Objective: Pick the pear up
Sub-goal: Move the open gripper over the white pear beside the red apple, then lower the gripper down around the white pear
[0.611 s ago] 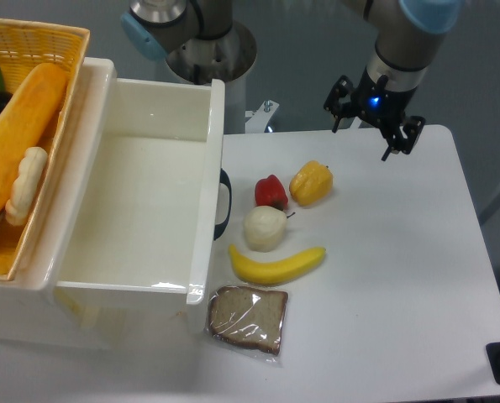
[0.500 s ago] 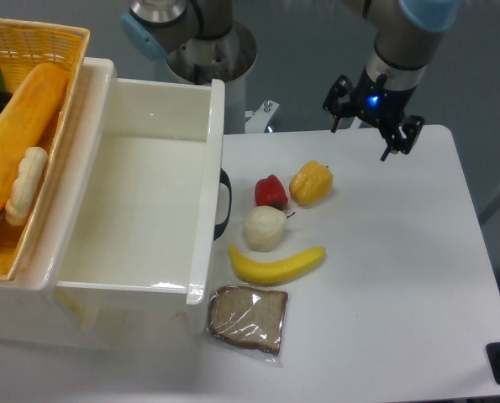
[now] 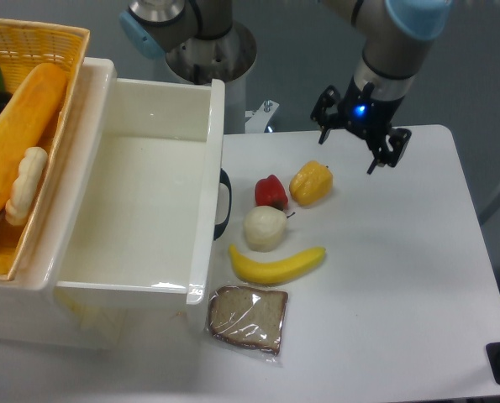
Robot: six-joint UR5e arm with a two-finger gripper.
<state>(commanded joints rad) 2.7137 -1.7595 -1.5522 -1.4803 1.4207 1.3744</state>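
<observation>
So far the pickup looks barely begun. The gripper (image 3: pixel 359 138) hangs in the air above the far side of the table (image 3: pixel 401 277), its two fingers spread wide with nothing between them. The pear (image 3: pixel 265 227) lies on the tabletop well apart from the claw, nearer the camera and off to the claw's left as the view shows it. Between claw and pear sit two other fruits: the yellow-orange bell pepper (image 3: pixel 311 183), which is the closest thing beneath the claw, and the red bell pepper (image 3: pixel 271 191), which touches the pear's far side. Beyond the pear from the claw lies a banana (image 3: pixel 276 265), just beside it, and farther still a wrapped slice of bread (image 3: pixel 248 318). A white bin (image 3: pixel 149 185) stands past the pear on its left. What is left, as I judge it: travel over the pear, descend, close on it without knocking the peppers, and lift.
</observation>
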